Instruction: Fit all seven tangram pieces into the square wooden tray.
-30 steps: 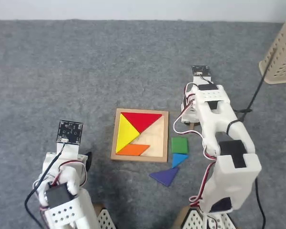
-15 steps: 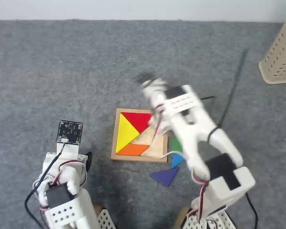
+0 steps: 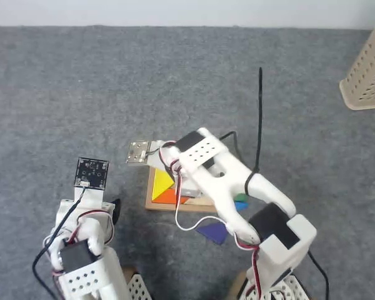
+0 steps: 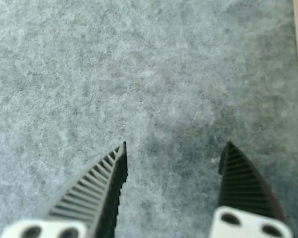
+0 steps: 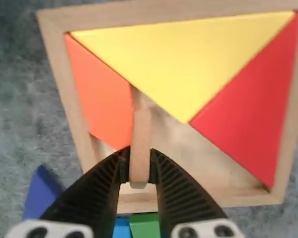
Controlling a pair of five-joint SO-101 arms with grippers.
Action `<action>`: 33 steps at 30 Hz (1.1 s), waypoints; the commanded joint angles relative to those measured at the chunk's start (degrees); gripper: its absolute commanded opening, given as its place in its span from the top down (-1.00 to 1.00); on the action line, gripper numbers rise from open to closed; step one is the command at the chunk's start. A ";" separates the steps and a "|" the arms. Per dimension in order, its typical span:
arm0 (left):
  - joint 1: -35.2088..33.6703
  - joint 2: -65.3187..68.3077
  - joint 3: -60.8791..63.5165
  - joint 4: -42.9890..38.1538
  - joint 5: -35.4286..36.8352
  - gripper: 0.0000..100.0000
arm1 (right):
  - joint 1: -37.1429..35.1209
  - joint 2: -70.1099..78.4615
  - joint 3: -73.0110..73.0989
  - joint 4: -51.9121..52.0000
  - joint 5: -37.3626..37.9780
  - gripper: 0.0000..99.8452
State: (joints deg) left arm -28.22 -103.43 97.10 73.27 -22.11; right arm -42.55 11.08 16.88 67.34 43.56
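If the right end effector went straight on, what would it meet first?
Likely the bare floor of the tray beside the orange piece; the right end effector, shut on a pale wooden piece, points there. Depth unclear.

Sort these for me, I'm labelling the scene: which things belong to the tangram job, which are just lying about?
Job: wooden tray; yellow triangle, red triangle and orange piece in it; pale wooden piece in the right gripper; dark blue triangle, green square and light blue piece outside it.
Lying about: slatted basket.
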 commanded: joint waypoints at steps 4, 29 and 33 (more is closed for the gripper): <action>-0.18 -0.88 -0.48 0.26 -0.62 0.44 | -1.19 -0.48 -3.69 0.13 3.08 0.99; -0.09 -0.88 -0.48 0.26 -0.62 0.44 | -3.56 -0.48 -3.87 -0.84 6.42 0.98; -0.09 -0.88 -0.48 0.26 -0.62 0.44 | -3.47 -0.48 -3.96 -1.36 6.33 0.98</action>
State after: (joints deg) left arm -28.22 -103.43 97.10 73.27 -22.11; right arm -45.63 11.08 16.62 67.16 49.36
